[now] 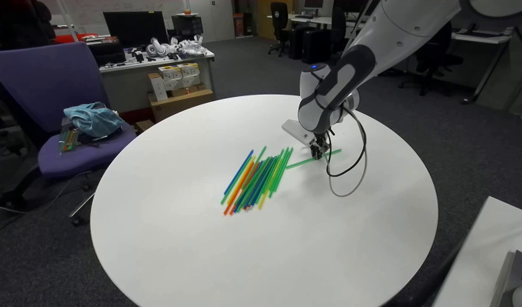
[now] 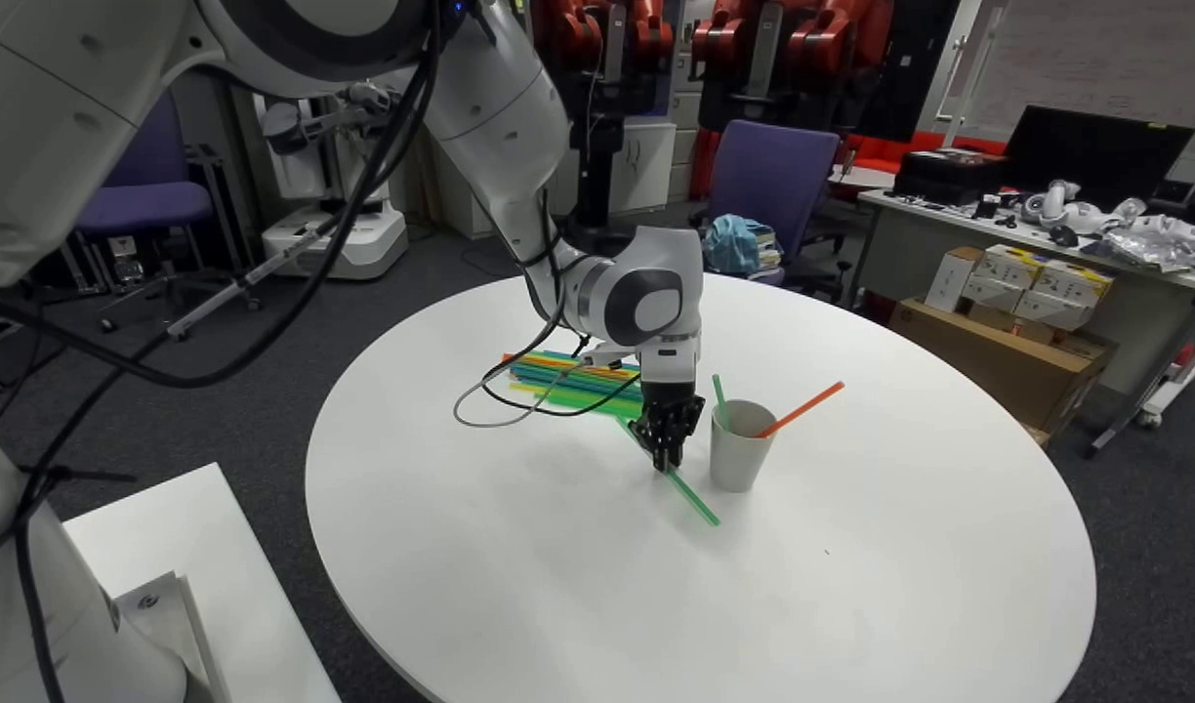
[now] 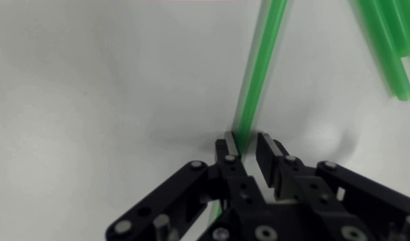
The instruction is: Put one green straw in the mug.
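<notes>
gripper (image 3: 246, 136), jaws slightly parted, straddles the green straw (image 3: 262, 63) well inside the edge of the table (image 1: 180, 251), near the mug (image 2: 737, 461); seated off-centre, it might roll out at closing.

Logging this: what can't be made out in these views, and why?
Lower ends of the orange straw and leaning green straw in the mug: hidden by its wall in an exterior view.
One end of the lying green straw: cut off by the wrist view's top edge.
Its middle: covered there by the end effector.
Count of the straw pile: straws overlap in both exterior views.
Whiteboard writing: too faint in both exterior views.
</notes>
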